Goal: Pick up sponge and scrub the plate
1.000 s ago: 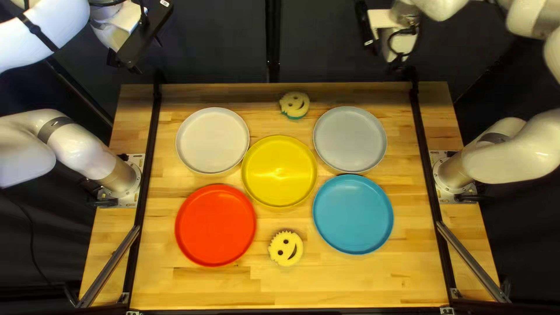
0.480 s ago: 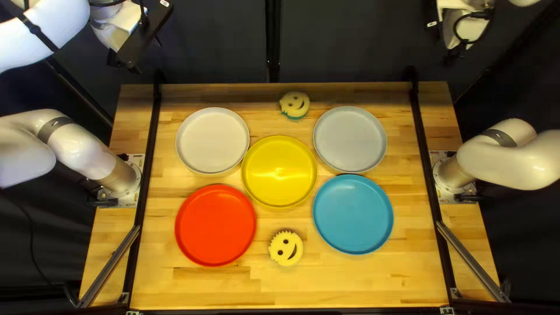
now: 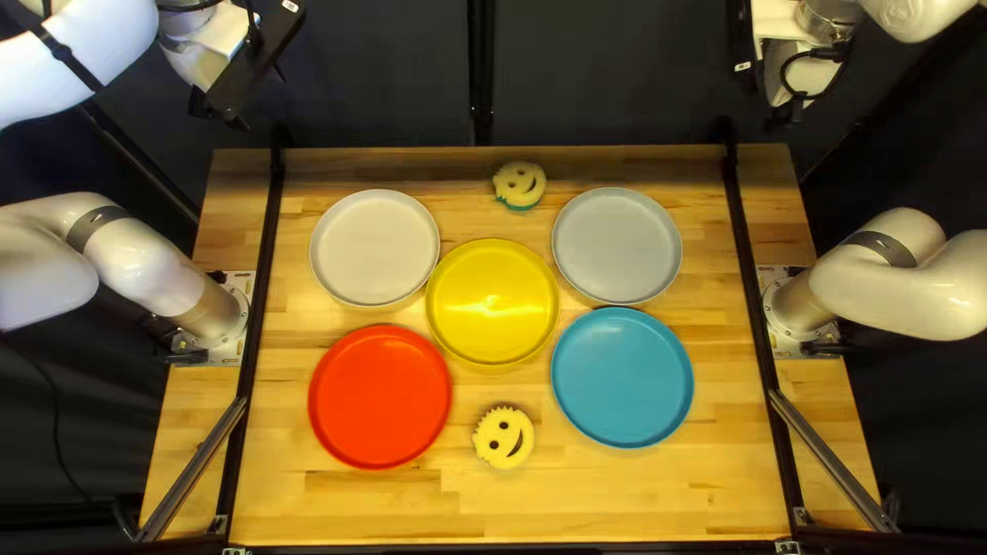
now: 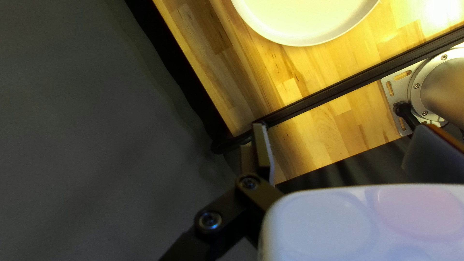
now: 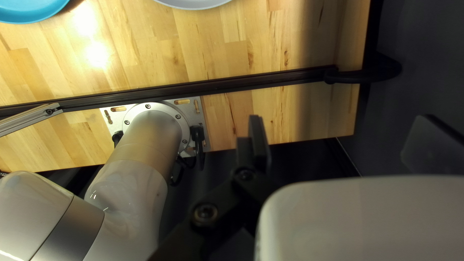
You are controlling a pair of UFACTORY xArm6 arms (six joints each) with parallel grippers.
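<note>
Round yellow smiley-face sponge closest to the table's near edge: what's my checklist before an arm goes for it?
- Left gripper open: ok.
- Right gripper open: ok.
- Sponge face up, touching no plate: ok.
- A gripper above the sponge: not ok; both hang beyond the far edge of the wooden table.
- Yellow round plate is the one to scrub: cannot tell; the task names no colour, and there are others.

A high camera slants down; nearer downward wrist views share its ten-o'clock round white plate (left), two-o'clock round grey plate (right).
</note>
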